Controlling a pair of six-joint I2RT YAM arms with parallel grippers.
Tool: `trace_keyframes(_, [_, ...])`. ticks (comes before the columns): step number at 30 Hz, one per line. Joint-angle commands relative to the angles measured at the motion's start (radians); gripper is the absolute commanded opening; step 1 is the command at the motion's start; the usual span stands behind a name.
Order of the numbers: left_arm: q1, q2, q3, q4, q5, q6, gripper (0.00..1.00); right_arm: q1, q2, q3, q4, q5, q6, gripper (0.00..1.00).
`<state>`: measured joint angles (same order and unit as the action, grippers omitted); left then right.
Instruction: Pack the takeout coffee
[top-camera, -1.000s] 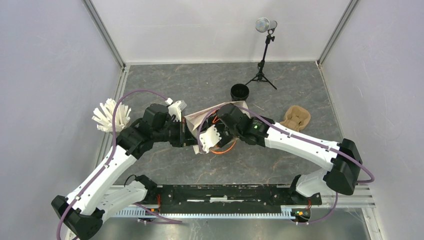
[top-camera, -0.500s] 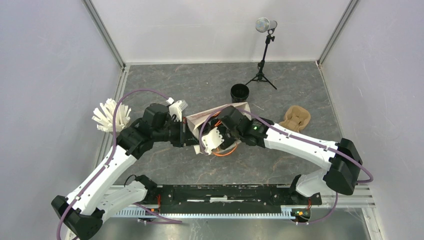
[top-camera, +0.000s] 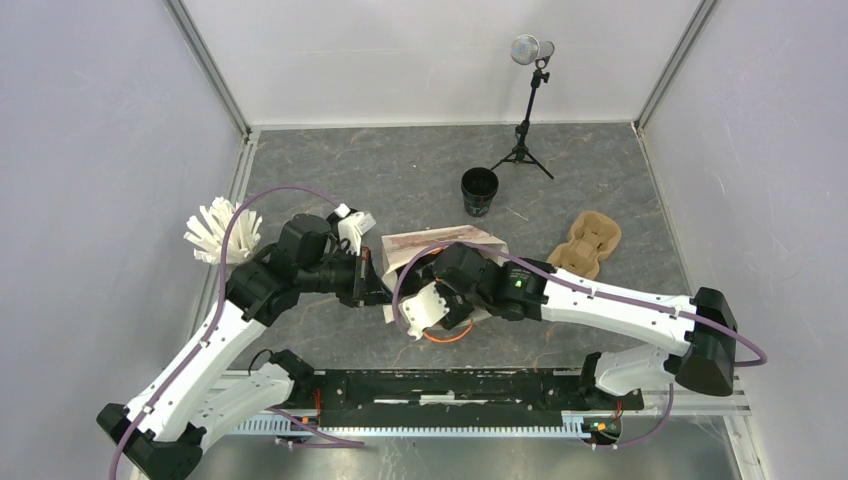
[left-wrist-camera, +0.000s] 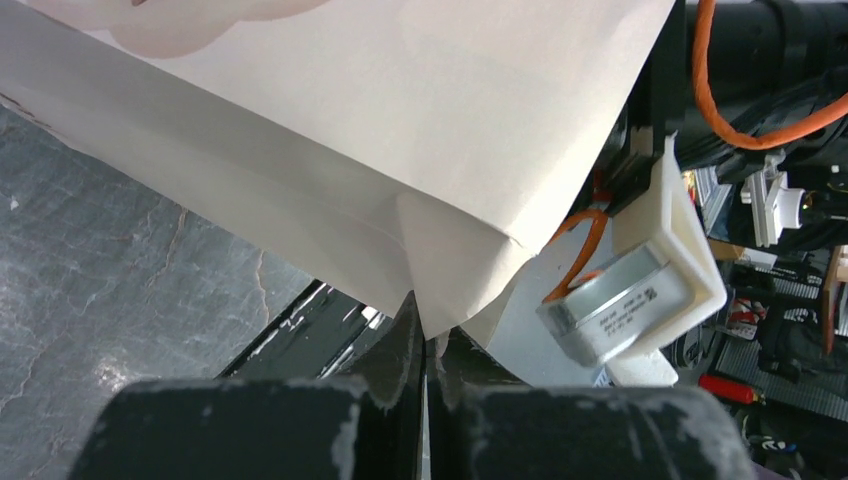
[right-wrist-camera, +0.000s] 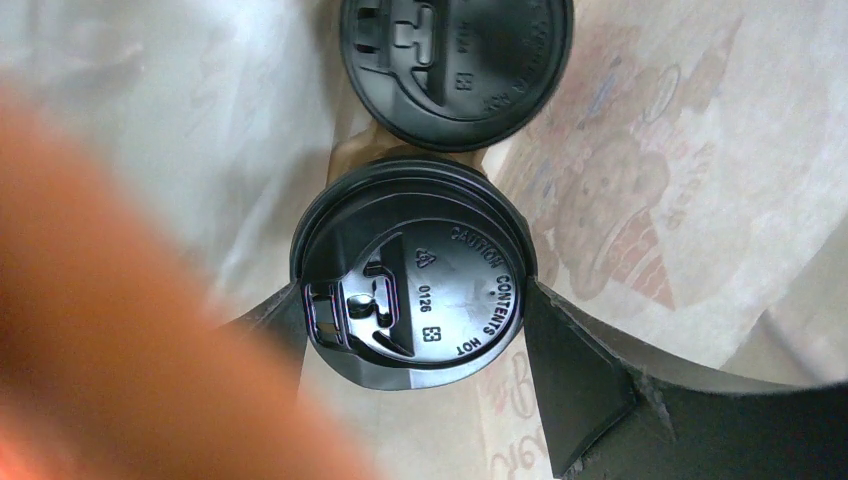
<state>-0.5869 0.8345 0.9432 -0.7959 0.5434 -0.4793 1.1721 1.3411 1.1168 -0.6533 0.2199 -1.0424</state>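
- Left arm (top-camera: 215, 335): reaches up from the left base, elbow bent, forearm pointing right toward the middle.
- Left gripper (left-wrist-camera: 425, 345): fingers pinched tight together on a bag (left-wrist-camera: 400, 120) corner.
- Right arm (top-camera: 620, 305): stretched long and low to the left, wrist tipped down.
- Right gripper (right-wrist-camera: 415, 300): jaws wide, fingers (right-wrist-camera: 575, 370) either side of a cup (right-wrist-camera: 440, 270), touching its lid rim.
- The two wrists sit just beside each other.

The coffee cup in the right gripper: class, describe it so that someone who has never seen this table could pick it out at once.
Find the beige paper bag in the middle of the table. Inside are two black lidded cups. Yours is the cup between the right gripper's fingers; the other cup sits free beyond it.
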Motion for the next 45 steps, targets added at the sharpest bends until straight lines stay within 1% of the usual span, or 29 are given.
trace_keyframes(1, [-0.004,-0.018,-0.006,-0.029,0.043,0.072,0.02,-0.003,-0.032,-0.018,0.001,0.052,0.061,0.60])
trace_keyframes(4, [-0.004,-0.023,-0.010,-0.029,0.041,0.064,0.02,-0.023,-0.035,-0.030,0.013,0.043,0.063,0.60])
trace_keyframes(7, [-0.004,-0.028,-0.017,-0.029,0.044,0.064,0.02,-0.052,-0.057,-0.078,0.077,0.020,0.058,0.60])
trace_keyframes(11, [-0.004,-0.028,-0.021,-0.029,0.050,0.062,0.02,-0.077,-0.059,-0.095,0.109,0.002,0.039,0.60])
trace_keyframes(16, [-0.004,-0.028,-0.021,-0.024,0.056,0.056,0.02,-0.085,-0.060,-0.098,0.128,-0.034,0.027,0.59])
trace_keyframes(38, [-0.004,-0.020,0.005,-0.021,0.090,0.049,0.02,-0.129,-0.074,-0.202,0.202,-0.082,-0.012,0.59])
trace_keyframes(45, [-0.004,-0.028,0.002,-0.020,0.093,0.037,0.02,-0.132,-0.054,-0.219,0.228,-0.061,-0.021,0.58])
